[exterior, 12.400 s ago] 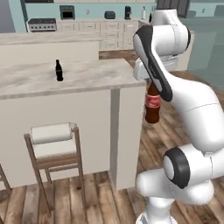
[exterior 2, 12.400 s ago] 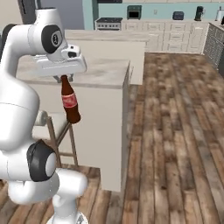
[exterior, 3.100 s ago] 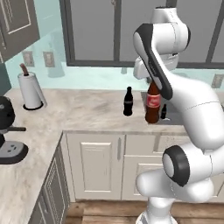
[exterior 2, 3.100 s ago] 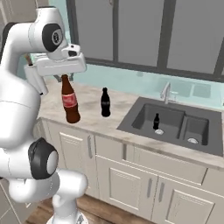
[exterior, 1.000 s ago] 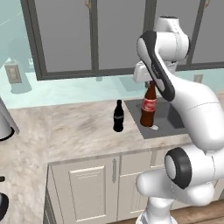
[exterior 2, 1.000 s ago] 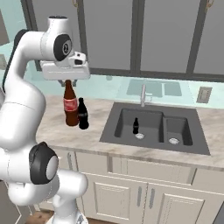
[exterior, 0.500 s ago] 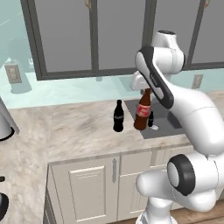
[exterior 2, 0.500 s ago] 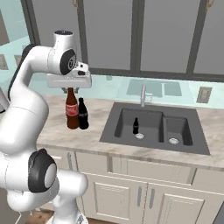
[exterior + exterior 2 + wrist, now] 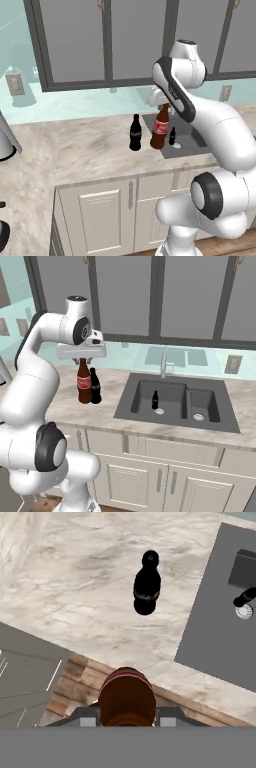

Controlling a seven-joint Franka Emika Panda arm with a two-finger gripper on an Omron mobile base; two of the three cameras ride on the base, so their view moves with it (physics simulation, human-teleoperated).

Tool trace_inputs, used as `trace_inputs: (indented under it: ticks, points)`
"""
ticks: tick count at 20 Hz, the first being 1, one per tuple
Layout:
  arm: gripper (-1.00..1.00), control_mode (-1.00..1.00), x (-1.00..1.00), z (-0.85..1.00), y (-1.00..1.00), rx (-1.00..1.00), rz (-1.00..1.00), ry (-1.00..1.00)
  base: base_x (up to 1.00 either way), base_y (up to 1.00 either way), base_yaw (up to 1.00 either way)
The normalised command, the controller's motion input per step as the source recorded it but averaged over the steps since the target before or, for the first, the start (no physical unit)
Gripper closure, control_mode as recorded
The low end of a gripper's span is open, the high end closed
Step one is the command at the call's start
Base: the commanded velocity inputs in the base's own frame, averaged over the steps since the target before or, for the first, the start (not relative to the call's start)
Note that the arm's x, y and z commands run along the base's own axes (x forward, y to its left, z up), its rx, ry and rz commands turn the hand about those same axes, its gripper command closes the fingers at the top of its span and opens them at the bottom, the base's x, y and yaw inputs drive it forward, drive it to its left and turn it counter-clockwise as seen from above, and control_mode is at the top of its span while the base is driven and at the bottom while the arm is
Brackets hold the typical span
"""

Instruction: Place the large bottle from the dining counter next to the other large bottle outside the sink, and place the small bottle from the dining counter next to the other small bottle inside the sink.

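Brown bottle [image 9: 159,128], tall, narrow-necked, red label [image 9: 83,383] wrapping the middle; white marks on the label too blurred for reading, brand not legible. Held upright in the air above the marble counter [image 9: 90,147], near its front edge. Hanging from the gripper in front of the black bottle, outside the basin.

Gripper [image 9: 82,360] closed on the neck of the brown bottle from above, fingers pressing either side of the cap; in the hand view the bottle's rounded brown shoulder [image 9: 126,697] showing between the two finger tips, cap itself hidden by the hand in the base views.

Black bottle [image 9: 135,133] standing upright on the counter behind the brown one, away from the sink; partly covered by the brown bottle in the right base view [image 9: 95,387]. No label or writing readable; faint pale band near its lower half in the hand view [image 9: 146,585].

Small black bottle [image 9: 155,400] standing upright inside the left basin, next to the round drain [image 9: 160,411]; cut off at the edge of the hand view. Faucet [image 9: 162,364] rising behind the sink. Second basin with its own drain [image 9: 199,417] lying to the right.

Wall outlet [image 9: 233,364] showing on the backsplash; paper towel roll [image 9: 4,142] cut off by the frame edge.
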Motion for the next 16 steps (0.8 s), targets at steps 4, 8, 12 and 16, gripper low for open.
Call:
trace_inputs:
  ticks: [4, 8, 12, 16]
  points:
    - [1.0, -1.0, 0.14, -0.09, 0.0, 0.0, 0.19, 0.05, 0.0, 0.0, 0.0]
    - [1.0, -1.0, 0.14, -0.18, 0.04, -0.02, -0.01, 0.0, 0.0, 0.0, 0.0]
    - [1.0, -1.0, 0.15, -0.31, 0.14, -0.03, -0.13, 0.02, 0.0, 0.0, 0.0]
    - [1.0, -1.0, 0.28, -0.36, 0.27, -0.03, -0.23, 0.02, 0.0, 0.0, 0.0]
